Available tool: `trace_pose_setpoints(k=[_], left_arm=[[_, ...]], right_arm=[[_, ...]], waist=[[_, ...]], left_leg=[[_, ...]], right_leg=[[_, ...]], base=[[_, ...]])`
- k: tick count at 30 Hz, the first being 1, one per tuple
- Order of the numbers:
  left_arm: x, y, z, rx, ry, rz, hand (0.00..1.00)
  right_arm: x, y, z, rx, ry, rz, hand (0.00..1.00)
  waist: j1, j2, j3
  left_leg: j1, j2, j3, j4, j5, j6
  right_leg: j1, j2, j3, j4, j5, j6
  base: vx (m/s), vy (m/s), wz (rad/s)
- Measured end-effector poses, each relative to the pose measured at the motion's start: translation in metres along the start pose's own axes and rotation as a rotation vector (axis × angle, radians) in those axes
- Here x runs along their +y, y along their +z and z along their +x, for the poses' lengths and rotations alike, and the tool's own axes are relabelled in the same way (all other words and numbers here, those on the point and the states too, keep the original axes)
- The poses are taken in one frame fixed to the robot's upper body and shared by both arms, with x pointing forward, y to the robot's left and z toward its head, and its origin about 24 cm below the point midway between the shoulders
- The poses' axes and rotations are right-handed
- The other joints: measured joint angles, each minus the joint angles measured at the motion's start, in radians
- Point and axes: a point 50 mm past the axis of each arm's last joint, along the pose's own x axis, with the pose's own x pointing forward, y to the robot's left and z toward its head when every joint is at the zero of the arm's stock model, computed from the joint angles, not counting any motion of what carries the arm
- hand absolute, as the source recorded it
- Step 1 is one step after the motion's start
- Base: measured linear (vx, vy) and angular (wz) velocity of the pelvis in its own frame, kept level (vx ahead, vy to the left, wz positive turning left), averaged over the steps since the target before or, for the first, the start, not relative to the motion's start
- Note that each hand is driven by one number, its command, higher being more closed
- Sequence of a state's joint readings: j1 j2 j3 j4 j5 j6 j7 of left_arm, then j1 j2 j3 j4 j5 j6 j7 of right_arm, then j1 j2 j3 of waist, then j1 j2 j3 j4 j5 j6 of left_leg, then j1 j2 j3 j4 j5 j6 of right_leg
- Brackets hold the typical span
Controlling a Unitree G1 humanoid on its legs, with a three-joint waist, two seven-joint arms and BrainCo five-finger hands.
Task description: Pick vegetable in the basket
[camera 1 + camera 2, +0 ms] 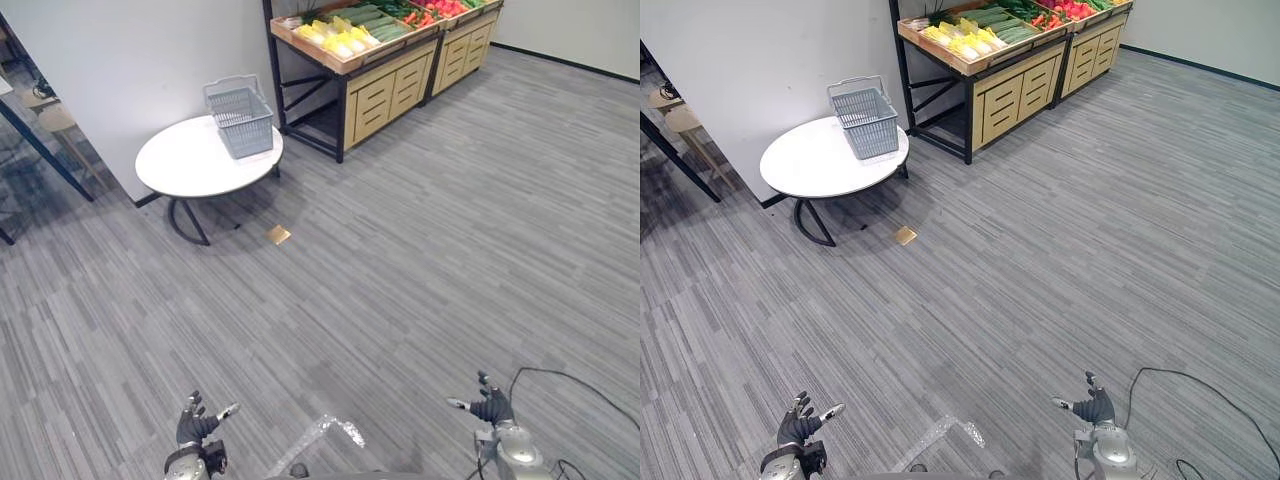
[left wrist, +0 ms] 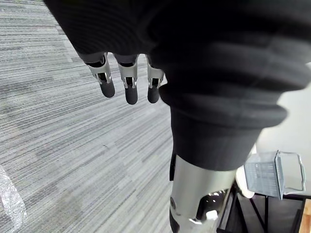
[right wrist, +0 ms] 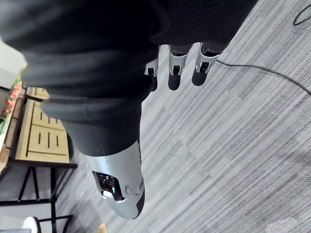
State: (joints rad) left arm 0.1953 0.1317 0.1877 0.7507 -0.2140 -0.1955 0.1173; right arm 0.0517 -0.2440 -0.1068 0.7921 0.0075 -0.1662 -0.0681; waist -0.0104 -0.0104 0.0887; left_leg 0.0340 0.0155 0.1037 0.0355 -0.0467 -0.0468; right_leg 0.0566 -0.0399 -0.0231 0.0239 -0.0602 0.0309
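Grey basket (image 1: 240,120) stands on the round white table (image 1: 185,165), near the wooden stand (image 1: 385,90) where the vegetables (image 1: 345,30) lie. Well apart from these, low over the floor (image 1: 420,250), the left hand (image 1: 197,425) and right hand (image 1: 488,405) hang with fingers loose, both empty.

A round white table (image 1: 190,165) is set beside the white wall (image 1: 130,60). A small tan square (image 1: 278,235) and crumpled clear plastic (image 1: 325,433) are seen on the grey floor (image 1: 450,250).

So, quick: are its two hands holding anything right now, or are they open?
Left hand: open, holding nothing.
Right hand: open, holding nothing.
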Motion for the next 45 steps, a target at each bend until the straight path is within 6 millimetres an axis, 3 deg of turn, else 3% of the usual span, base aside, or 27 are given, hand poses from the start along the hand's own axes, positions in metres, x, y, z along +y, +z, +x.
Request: trace_pose_setpoints(k=[3, 6, 7, 10, 13, 15, 16, 17, 18, 19, 22, 24, 25, 26, 27, 29, 31, 33, 34, 35, 36, 38, 40, 42, 43, 44, 45], left_arm=[[-0.001, -0.001, -0.001, 0.005, 0.009, -0.023, 0.0], [-0.003, 0.006, 0.0, -0.023, 0.018, -0.066, 0.0], [-0.003, 0.009, 0.0, -0.039, 0.02, -0.081, 0.0], [-0.002, 0.013, 0.002, -0.05, 0.044, -0.106, 0.0], [0.001, 0.015, 0.003, -0.053, 0.07, -0.117, 0.0], [-0.001, 0.022, 0.007, -0.07, 0.069, -0.136, 0.0], [-0.004, 0.026, 0.009, -0.083, 0.063, -0.14, 0.0], [-0.006, 0.028, 0.01, -0.087, 0.059, -0.141, 0.0], [-0.008, 0.028, 0.01, -0.083, 0.055, -0.142, 0.0], [-0.016, 0.026, 0.011, -0.069, 0.037, -0.144, 0.0], [-0.023, 0.029, 0.012, -0.077, 0.017, -0.155, 0.0], [-0.027, 0.028, 0.011, -0.073, 0.007, -0.158, 0.0], [-0.032, 0.028, 0.011, -0.071, -0.004, -0.167, 0.0], [-0.033, 0.027, 0.01, -0.068, -0.007, -0.17, 0.0], [-0.033, 0.026, 0.01, -0.065, -0.007, -0.17, 0.0], [-0.034, 0.026, 0.01, -0.061, -0.009, -0.171, 0.0], [-0.041, 0.027, 0.009, -0.064, -0.034, -0.171, 0.0], [-0.042, 0.026, 0.009, -0.063, -0.051, -0.164, 0.0], [-0.042, 0.025, 0.008, -0.063, -0.051, -0.159, 0.0], [-0.04, 0.026, 0.008, -0.066, -0.048, -0.157, 0.0], [-0.039, 0.024, 0.007, -0.062, -0.045, -0.156, 0.0], [-0.033, 0.023, 0.008, -0.058, -0.033, -0.141, 0.0], [-0.033, 0.025, 0.008, -0.067, -0.035, -0.141, 0.0], [-0.031, 0.02, 0.007, -0.053, -0.03, -0.134, 0.0], [-0.028, 0.016, 0.005, -0.04, -0.026, -0.118, 0.0], [-0.029, 0.016, 0.005, -0.036, -0.039, -0.09, 0.0], [-0.031, 0.018, 0.006, -0.042, -0.053, -0.066, 0.0]], right_arm=[[0.001, 0.005, 0.003, -0.014, -0.004, 0.005, 0.0], [0.001, 0.01, 0.005, -0.026, -0.017, 0.018, 0.0], [0.002, 0.01, 0.005, -0.026, -0.016, 0.02, 0.0], [0.012, 0.011, 0.005, -0.028, 0.008, 0.037, 0.0], [0.021, 0.014, 0.005, -0.037, 0.04, 0.024, 0.0], [0.021, 0.018, 0.007, -0.05, 0.041, 0.025, 0.0], [0.02, 0.02, 0.008, -0.055, 0.037, 0.027, 0.0], [0.019, 0.02, 0.008, -0.056, 0.034, 0.027, 0.0], [0.016, 0.02, 0.008, -0.055, 0.028, 0.026, 0.0], [0.01, 0.021, 0.007, -0.065, 0.007, 0.031, 0.0], [0.007, 0.031, 0.009, -0.104, -0.01, 0.052, 0.0], [0.011, 0.028, 0.005, -0.106, 0.001, 0.059, 0.0], [0.012, 0.026, 0.001, -0.11, 0.006, 0.06, 0.0], [0.016, 0.026, 0.0, -0.112, 0.018, 0.06, 0.0], [0.019, 0.027, 0.0, -0.114, 0.027, 0.062, 0.0], [0.028, 0.027, -0.001, -0.114, 0.037, 0.088, 0.0], [0.029, 0.026, -0.003, -0.116, 0.036, 0.093, 0.0], [0.027, 0.028, -0.002, -0.119, 0.031, 0.094, 0.0], [0.027, 0.028, -0.001, -0.116, 0.024, 0.094, 0.0], [0.026, 0.028, -0.001, -0.108, 0.015, 0.093, 0.0], [0.025, 0.027, -0.002, -0.105, 0.012, 0.088, 0.0], [0.029, 0.02, -0.002, -0.077, 0.019, 0.09, 0.0], [0.032, 0.018, -0.003, -0.065, 0.026, 0.093, 0.0], [0.033, 0.018, -0.003, -0.064, 0.029, 0.093, 0.0], [0.037, 0.015, -0.004, -0.056, 0.039, 0.089, 0.0], [0.044, 0.012, -0.006, -0.047, 0.073, 0.062, 0.0], [0.05, 0.013, -0.007, -0.052, 0.096, 0.041, 0.0]], waist=[[0.008, 0.005, 0.005], [0.026, -0.004, 0.028], [0.024, 0.0, 0.03], [0.024, 0.008, 0.053], [0.025, 0.0, 0.069], [0.021, -0.005, 0.08], [0.016, -0.009, 0.085], [0.011, -0.014, 0.088], [-0.005, -0.018, 0.089], [-0.025, 0.006, 0.091], [-0.026, 0.044, 0.105], [-0.029, 0.052, 0.106], [-0.026, 0.057, 0.106], [-0.018, 0.058, 0.108], [-0.015, 0.059, 0.111], [0.004, 0.05, 0.122], [0.027, 0.03, 0.13], [0.029, 0.032, 0.131], [0.03, 0.032, 0.129], [0.033, 0.034, 0.128], [0.046, 0.045, 0.121], [0.06, 0.031, 0.109], [0.061, -0.021, 0.078], [0.058, -0.049, 0.079], [0.052, -0.066, 0.078], [0.051, -0.059, 0.078], [0.049, -0.047, 0.08]], left_leg=[[-0.04, 0.002, 0.014, 0.065, -0.039, 0.01], [-0.077, -0.011, 0.017, 0.162, -0.12, 0.019], [-0.082, -0.026, -0.018, 0.198, -0.158, 0.035], [-0.048, -0.02, -0.035, 0.212, -0.187, 0.069], [-0.004, -0.011, -0.044, 0.204, -0.219, 0.073], [0.029, 0.007, -0.07, 0.178, -0.237, 0.062], [0.053, 0.014, -0.082, 0.153, -0.238, 0.056], [0.073, 0.014, -0.092, 0.137, -0.237, 0.039], [0.106, 0.014, -0.126, 0.112, -0.249, 0.024], [0.126, 0.037, -0.177, 0.107, -0.263, 0.012], [0.093, 0.057, -0.242, 0.241, -0.245, -0.015], [0.024, 0.059, -0.251, 0.477, -0.191, -0.1], [-0.053, 0.07, -0.232, 0.687, -0.091, -0.161], [-0.121, 0.102, -0.203, 0.844, -0.051, -0.17], [-0.164, 0.131, -0.159, 0.942, -0.06, -0.155], [-0.277, 0.216, -0.011, 1.117, -0.127, -0.043], [-0.384, 0.222, 0.085, 1.014, -0.163, 0.003], [-0.432, 0.197, 0.11, 0.794, -0.164, 0.007], [-0.44, 0.164, 0.104, 0.553, -0.141, -0.004], [-0.435, 0.127, 0.078, 0.231, -0.057, -0.018], [-0.433, 0.126, 0.063, 0.1, -0.027, -0.041], [-0.44, 0.118, 0.083, 0.136, 0.101, -0.002], [-0.432, 0.056, 0.126, 0.143, 0.142, 0.065], [-0.385, 0.008, 0.155, 0.207, 0.099, 0.123], [-0.319, -0.029, 0.163, 0.226, 0.029, 0.134], [-0.198, -0.059, 0.143, 0.194, -0.026, 0.139], [-0.121, -0.065, 0.116, 0.15, -0.042, 0.144]], right_leg=[[-0.029, -0.009, 0.016, 0.018, -0.017, 0.02], [-0.081, -0.033, 0.019, 0.144, -0.101, 0.055], [-0.105, -0.052, 0.0, 0.25, -0.139, 0.084], [-0.268, -0.069, -0.036, 0.607, -0.131, 0.074], [-0.337, -0.069, -0.094, 0.581, -0.155, 0.059], [-0.385, -0.037, -0.117, 0.408, -0.113, 0.045], [-0.4, -0.017, -0.109, 0.278, -0.049, 0.04], [-0.406, -0.01, -0.105, 0.203, 0.005, 0.041], [-0.404, -0.001, -0.081, 0.137, 0.117, 0.031], [-0.397, 0.016, -0.088, 0.18, 0.174, -0.048], [-0.408, 0.018, -0.126, 0.332, 0.033, -0.081], [-0.326, 0.021, -0.161, 0.328, -0.022, -0.089], [-0.256, 0.03, -0.178, 0.297, -0.048, -0.098], [-0.203, 0.041, -0.181, 0.269, -0.06, -0.105], [-0.167, 0.053, -0.181, 0.251, -0.068, -0.111], [-0.038, 0.066, -0.174, 0.168, -0.075, -0.118], [0.065, 0.042, -0.162, 0.088, -0.094, -0.1], [0.098, 0.018, -0.16, 0.073, -0.112, -0.077], [0.119, -0.003, -0.159, 0.062, -0.129, -0.055], [0.165, -0.028, -0.154, 0.04, -0.16, -0.02], [0.191, -0.033, -0.14, 0.036, -0.19, 0.005], [0.234, -0.059, -0.115, 0.038, -0.227, 0.025], [0.181, -0.142, -0.074, 0.17, -0.196, 0.013], [0.11, -0.199, -0.015, 0.434, -0.139, 0.095], [0.049, -0.238, 0.014, 0.645, 0.0, 0.138], [-0.067, -0.261, -0.008, 0.928, 0.065, 0.086], [-0.138, -0.247, -0.057, 1.017, -0.027, 0.026]], base=[[-0.03, 0.042, -0.19], [0.01, 0.077, -0.04], [0.1, 0.108, 0.11], [0.11, 0.082, 0.18], [0.25, 0.027, 0.14], [0.4, -0.054, 0.36], [0.38, -0.073, 0.37], [0.53, -0.125, 0.63], [0.68, -0.211, 0.78], [0.67, -0.214, 0.71], [0.47, -0.168, 0.37], [0.6, -0.207, 0.49], [0.5, -0.154, 0.46], [0.38, -0.103, 0.27], [0.35, -0.075, 0.04], [0.44, -0.079, -0.01], [0.41, 0.008, -0.05], [0.37, 0.118, -0.08], [0.6, 0.275, -0.09], [0.67, 0.355, -0.21], [0.72, 0.446, -0.33], [0.58, 0.376, -0.18], [0.61, 0.352, 0.12], [0.58, 0.305, 0.11], [0.69, 0.327, 0.24], [0.89, 0.392, 0.35], [0.64, 0.26, 0.4]])
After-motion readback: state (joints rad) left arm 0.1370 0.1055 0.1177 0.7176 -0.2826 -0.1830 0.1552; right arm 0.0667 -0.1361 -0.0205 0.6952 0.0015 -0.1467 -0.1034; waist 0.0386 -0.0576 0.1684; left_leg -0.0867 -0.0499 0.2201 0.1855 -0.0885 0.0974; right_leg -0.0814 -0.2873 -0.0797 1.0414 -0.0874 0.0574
